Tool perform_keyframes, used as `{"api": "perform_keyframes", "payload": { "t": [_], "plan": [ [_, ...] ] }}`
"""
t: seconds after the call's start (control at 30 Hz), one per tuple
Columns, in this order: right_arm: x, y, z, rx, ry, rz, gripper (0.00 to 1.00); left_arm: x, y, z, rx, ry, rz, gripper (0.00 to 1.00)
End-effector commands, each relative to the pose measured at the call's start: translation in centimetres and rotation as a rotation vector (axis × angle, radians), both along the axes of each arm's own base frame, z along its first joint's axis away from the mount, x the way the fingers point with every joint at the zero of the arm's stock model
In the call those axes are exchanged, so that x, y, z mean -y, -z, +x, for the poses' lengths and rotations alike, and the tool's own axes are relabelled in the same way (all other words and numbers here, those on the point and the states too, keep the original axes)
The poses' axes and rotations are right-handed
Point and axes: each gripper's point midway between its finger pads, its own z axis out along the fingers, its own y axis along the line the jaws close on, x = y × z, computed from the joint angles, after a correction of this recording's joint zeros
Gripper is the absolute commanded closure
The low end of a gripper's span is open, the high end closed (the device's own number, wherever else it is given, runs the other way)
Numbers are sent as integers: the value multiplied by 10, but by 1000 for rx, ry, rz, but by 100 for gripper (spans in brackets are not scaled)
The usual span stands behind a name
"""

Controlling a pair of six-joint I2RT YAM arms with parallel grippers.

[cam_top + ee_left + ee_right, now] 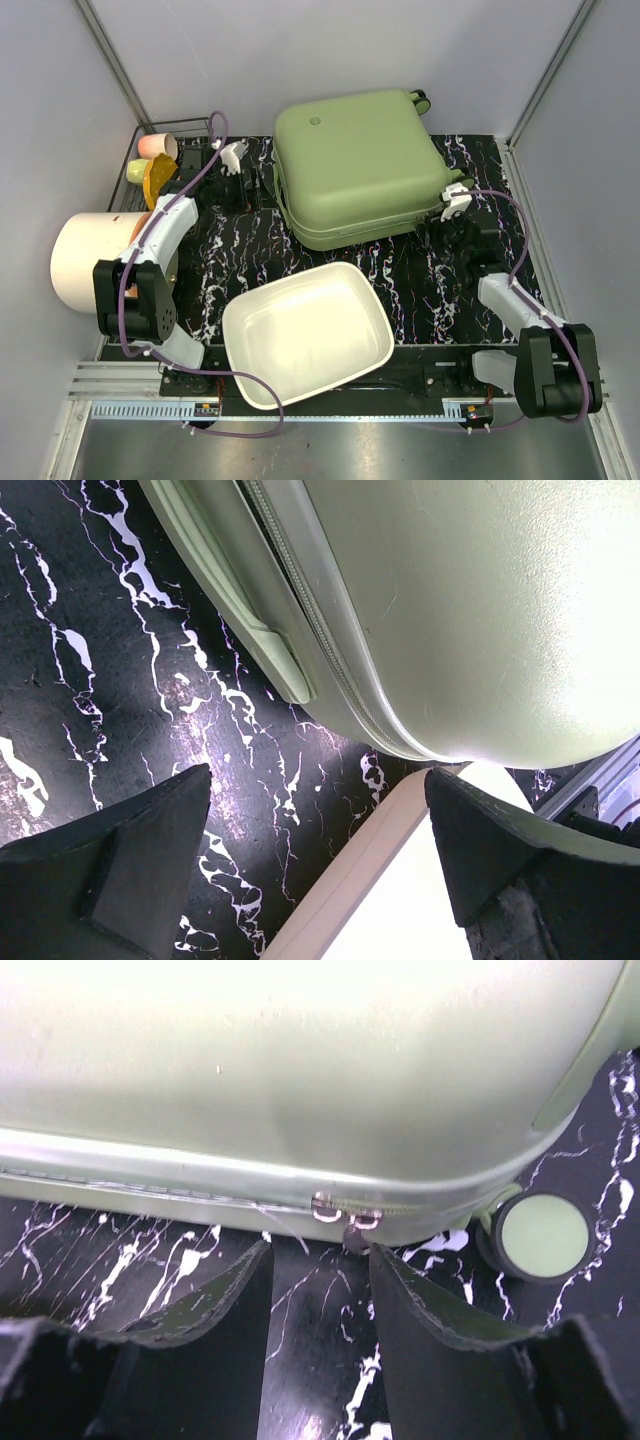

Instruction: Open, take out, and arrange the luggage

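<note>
The luggage [360, 165] lies flat and closed on the far middle of the table [250, 250], its lid upward and its wheels at the far right side, with the white bin [310, 335] near it on the side of the arm bases. The zipper is not yet undone, so I judge that the opening step is the one in hand. The right gripper [320, 1260] is at the near right corner of the case. Its jaws are partly apart and nothing is between them. In the right wrist view the two zipper pulls [345, 1212] hang on the seam straight ahead of the gap, a little toward the finger on the right of that view, and they are just beyond the fingertips, not touching. The seam runs across this view from side to side, so the pulls must travel along it, sideways to the fingers. One wheel [543, 1235] stands just beside the pulls. The left gripper [315, 780] is spread wide with nothing in it, just beside the left edge of the case where the side handle [250, 630] is, and the pulls are well apart from it. The right arm is therefore clearly the nearer one to the zipper, and the coming move seems to need only a short advance and a closing on a pull.
</note>
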Motion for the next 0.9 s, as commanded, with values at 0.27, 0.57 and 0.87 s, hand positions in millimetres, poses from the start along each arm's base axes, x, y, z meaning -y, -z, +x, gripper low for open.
{"api": "perform_keyframes", "payload": {
  "t": [0.27, 0.57, 0.87],
  "plan": [
    [10, -4, 41, 104, 187, -90, 51, -1, -9, 17, 42, -28, -24, 9],
    [10, 11, 34, 109, 145, -169, 61, 0, -6, 24, 33, -23, -23, 11],
    [12, 2, 39, 143, 138, -197, 100, 1, -2, 32, 16, -26, -31, 11]
  ]
}}
